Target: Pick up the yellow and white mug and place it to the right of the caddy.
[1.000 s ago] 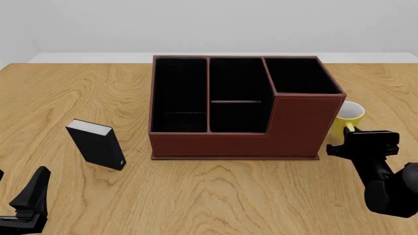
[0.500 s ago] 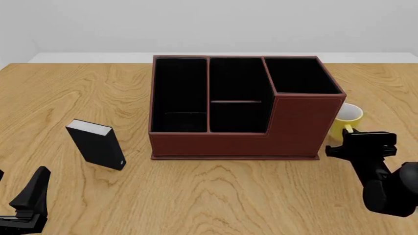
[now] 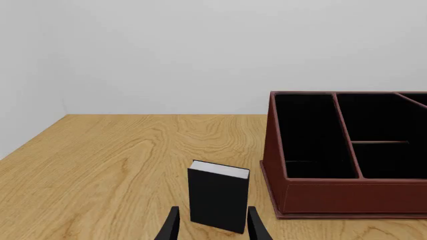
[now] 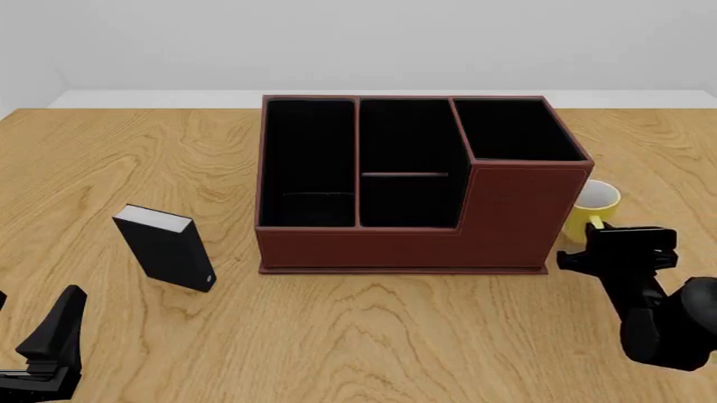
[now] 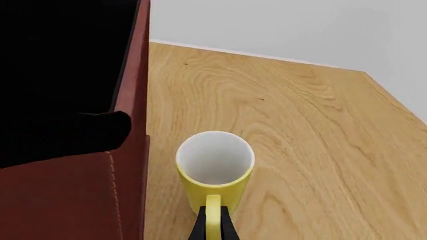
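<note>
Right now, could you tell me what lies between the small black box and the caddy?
Only bare wooden table between the black box and caddy, clearest in the front view.

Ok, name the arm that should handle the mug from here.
Right. The right gripper is shut on the handle of the yellow and white mug, beside the caddy on its right. The left gripper sits far off, open near the black box.
</note>
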`<state>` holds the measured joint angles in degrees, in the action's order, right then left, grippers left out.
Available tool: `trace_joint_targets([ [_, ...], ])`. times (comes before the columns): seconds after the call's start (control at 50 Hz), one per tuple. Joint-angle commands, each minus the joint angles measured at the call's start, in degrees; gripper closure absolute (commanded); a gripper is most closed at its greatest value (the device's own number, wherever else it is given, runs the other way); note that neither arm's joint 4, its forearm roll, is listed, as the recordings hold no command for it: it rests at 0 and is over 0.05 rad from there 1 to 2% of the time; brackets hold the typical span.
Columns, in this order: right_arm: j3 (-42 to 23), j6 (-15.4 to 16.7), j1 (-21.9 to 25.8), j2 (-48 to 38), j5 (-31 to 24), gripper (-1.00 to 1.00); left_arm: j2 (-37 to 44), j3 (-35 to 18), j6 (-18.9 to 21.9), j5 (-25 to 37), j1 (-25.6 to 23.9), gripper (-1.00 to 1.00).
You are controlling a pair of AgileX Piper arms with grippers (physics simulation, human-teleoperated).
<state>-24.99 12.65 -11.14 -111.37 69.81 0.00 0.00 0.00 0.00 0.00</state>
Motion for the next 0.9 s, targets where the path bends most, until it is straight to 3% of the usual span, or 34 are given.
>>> trace_joint_targets([
  [0.02,-0.30,-0.45,-0.04,-0.20,0.09,1.00,0.00,0.00,0.00,0.00,0.00,-1.00],
  [0.72,-0.83,0.14,-1.14,-1.15,0.09,1.00,0.00,0.00,0.00,0.00,0.00,-1.00],
  [0.74,-0.90,0.03,-1.05,-1.38,0.09,-1.00,0.00,0.00,0.00,0.00,0.00,-1.00],
  [0.9,-1.15,0.14,-1.17,-1.91,0.09,-1.00,0.00,0.00,0.00,0.00,0.00,-1.00],
])
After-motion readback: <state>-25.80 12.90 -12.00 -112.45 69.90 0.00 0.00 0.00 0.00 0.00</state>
